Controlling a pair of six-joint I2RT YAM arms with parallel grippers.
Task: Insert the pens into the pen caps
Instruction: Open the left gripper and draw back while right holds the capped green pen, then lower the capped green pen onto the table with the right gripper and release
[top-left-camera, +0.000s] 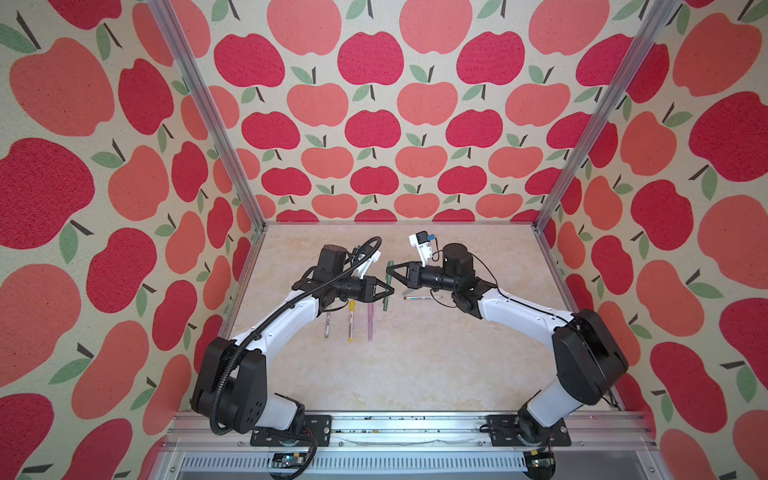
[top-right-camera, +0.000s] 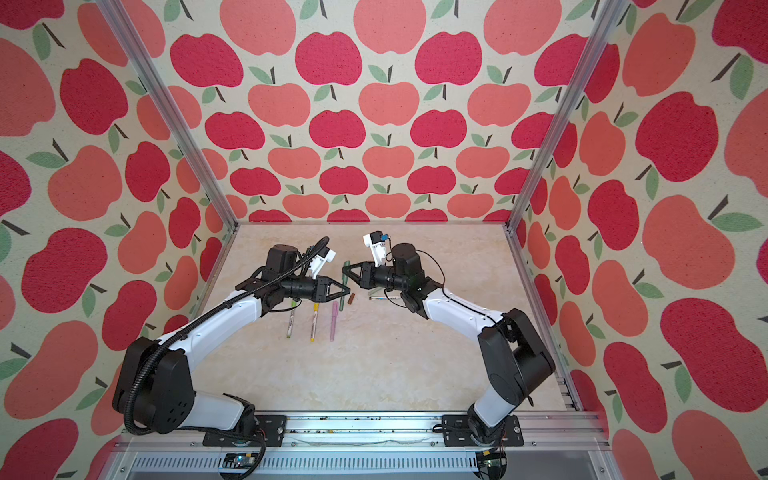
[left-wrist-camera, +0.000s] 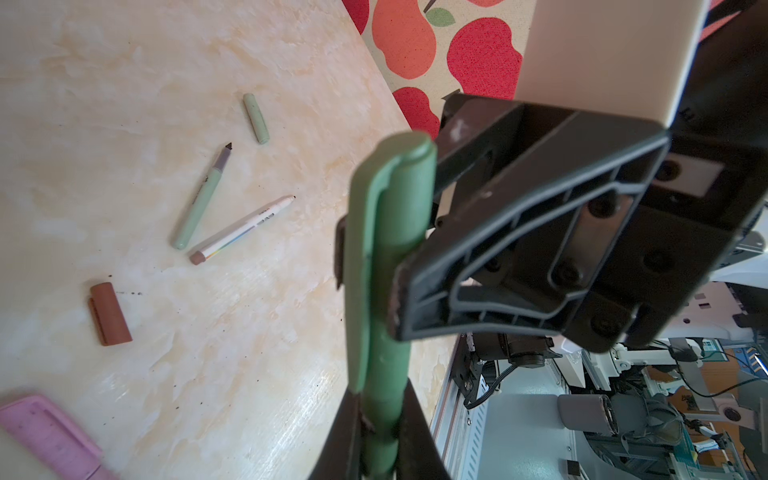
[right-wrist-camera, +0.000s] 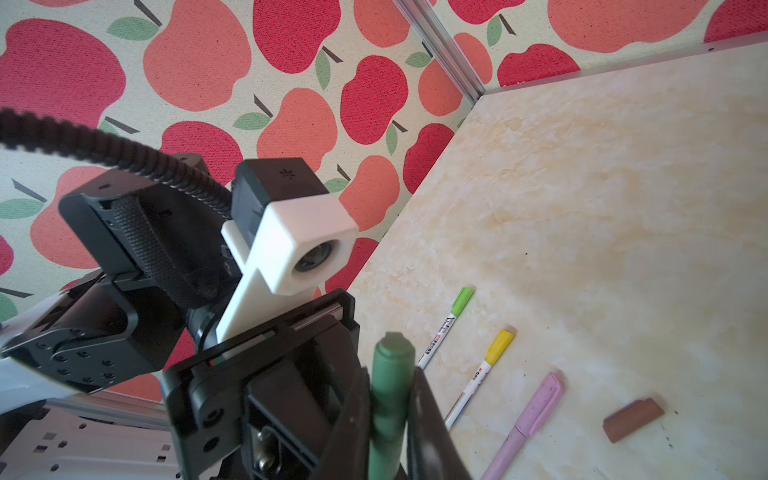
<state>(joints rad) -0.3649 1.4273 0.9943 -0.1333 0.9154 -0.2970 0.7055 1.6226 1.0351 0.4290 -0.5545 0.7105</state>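
Note:
A dark green pen (left-wrist-camera: 382, 432) with its dark green cap (left-wrist-camera: 390, 232) on it hangs above the table between both grippers. My left gripper (left-wrist-camera: 380, 415) is shut on the barrel just below the cap. My right gripper (right-wrist-camera: 390, 399) is shut on the cap end (right-wrist-camera: 392, 353). In both top views the two grippers meet tip to tip at mid-table, left gripper (top-left-camera: 390, 287) and right gripper (top-left-camera: 388, 270). On the table lie an uncapped pale sage pen (left-wrist-camera: 203, 199), its sage cap (left-wrist-camera: 256, 118), an uncapped white pen (left-wrist-camera: 243, 230) and a brown cap (left-wrist-camera: 110, 313).
Three capped pens lie side by side near the left arm: lime-capped (top-left-camera: 327, 324), yellow-capped (top-left-camera: 351, 322) and pink (top-left-camera: 370, 322). The white pen (top-right-camera: 384, 298) lies under the right wrist, with the brown cap (top-right-camera: 351, 298) beside it. Aluminium posts and apple-print walls enclose the table.

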